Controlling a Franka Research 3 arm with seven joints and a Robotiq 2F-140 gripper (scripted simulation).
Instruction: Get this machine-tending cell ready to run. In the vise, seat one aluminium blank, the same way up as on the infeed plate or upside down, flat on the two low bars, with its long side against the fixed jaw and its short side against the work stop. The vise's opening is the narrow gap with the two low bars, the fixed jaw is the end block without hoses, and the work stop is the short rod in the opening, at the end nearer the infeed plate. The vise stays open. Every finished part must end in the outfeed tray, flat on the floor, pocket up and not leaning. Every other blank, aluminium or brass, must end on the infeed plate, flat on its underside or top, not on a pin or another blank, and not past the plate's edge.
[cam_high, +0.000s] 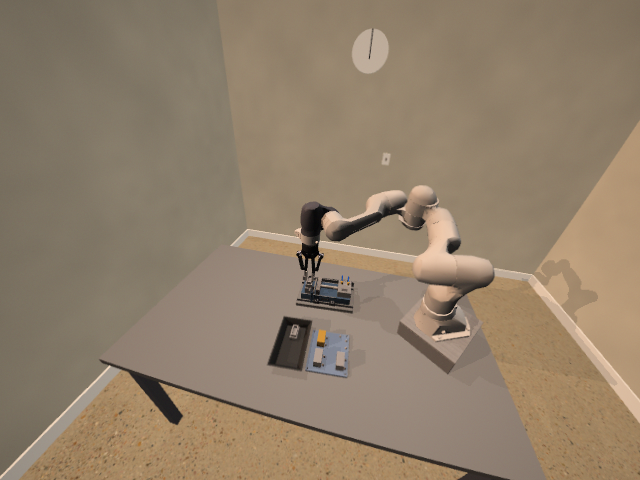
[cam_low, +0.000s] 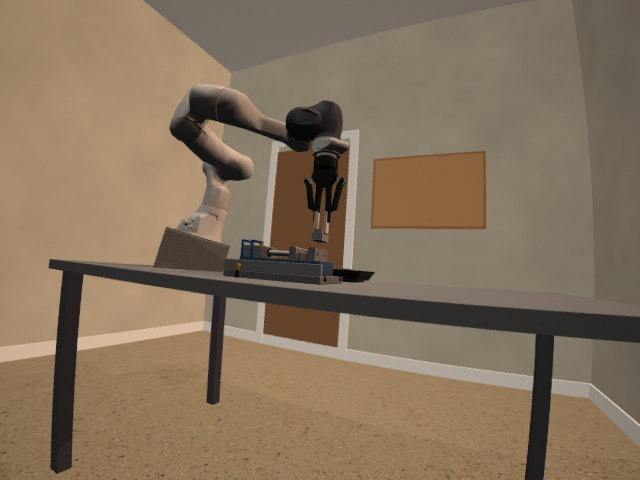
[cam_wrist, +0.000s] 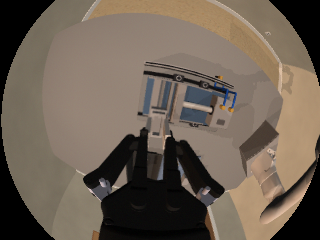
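Observation:
My gripper (cam_high: 309, 277) hangs above the vise (cam_high: 326, 292), over its end away from the hoses. It is shut on a small grey aluminium piece (cam_low: 320, 236), held clear above the vise (cam_low: 284, 260). The piece also shows between the fingers in the wrist view (cam_wrist: 158, 128); I cannot tell whether it has a pocket. The dark outfeed tray (cam_high: 290, 342) holds one finished part (cam_high: 294, 330) at its far end. The blue infeed plate (cam_high: 328, 353) carries a brass blank (cam_high: 321, 337) and two aluminium blanks (cam_high: 317, 356) (cam_high: 340, 359).
The robot base (cam_high: 439, 330) stands on a block to the right of the vise and plate. Blue hoses (cam_wrist: 230, 99) stick up at the vise's end towards the base. The tray and plate lie side by side in front of the vise.

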